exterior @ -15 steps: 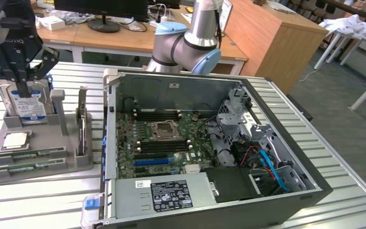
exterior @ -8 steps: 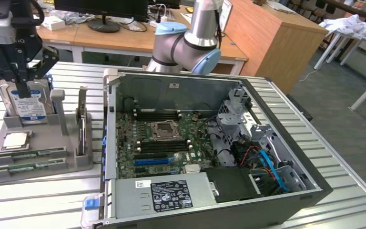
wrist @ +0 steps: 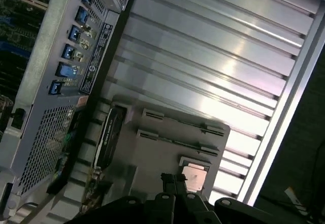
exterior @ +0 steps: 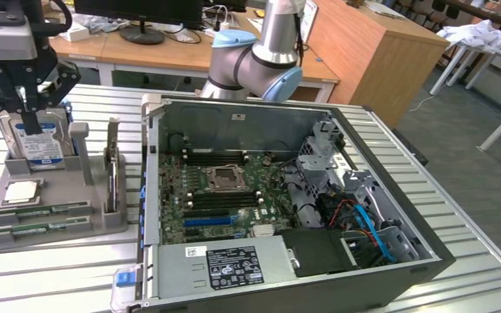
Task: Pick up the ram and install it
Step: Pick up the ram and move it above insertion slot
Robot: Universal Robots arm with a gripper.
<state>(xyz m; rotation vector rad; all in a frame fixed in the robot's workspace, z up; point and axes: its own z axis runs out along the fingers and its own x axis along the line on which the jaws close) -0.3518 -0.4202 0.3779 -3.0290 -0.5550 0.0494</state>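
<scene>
1. Closest to the exterior camera sits the power supply (exterior: pixel 224 264) with its black label, at the near end of the open computer case (exterior: pixel 233 117).
2. On the exterior view's left, the gripper (exterior: pixel 31 130) hangs over the grey holder (exterior: pixel 76 228), in line with the upright hard drive (exterior: pixel 42 140); its fingers are clenched together.
3. Both ram sticks stand on edge in the holder's slots, well apart from the gripper. The inner ram stick (exterior: pixel 40 210) is just beside the processor (exterior: pixel 21 191), and the outer ram stick (exterior: pixel 37 229) is at the holder's near edge.
4. An expansion card (exterior: pixel 111 173) stands on edge between the holder's slots and the case.
5. The exterior view gives the case's inside: the motherboard (exterior: pixel 224 195), cables and drive bays, plus the arm (exterior: pixel 259 62) behind.
6. The wrist view adds the case's rear panel (wrist: pixel 45 127) with blue ports, and looks down past the gripper (wrist: pixel 173 179) onto the processor (wrist: pixel 195 174), inner ram stick (wrist: pixel 177 141) and outer ram stick (wrist: pixel 185 124).
7. Everything rests on a slatted aluminium table (exterior: pixel 50 280).
8. Wooden desks, a monitor (exterior: pixel 137 13) and grey floor (exterior: pixel 477 189) lie beyond.
</scene>
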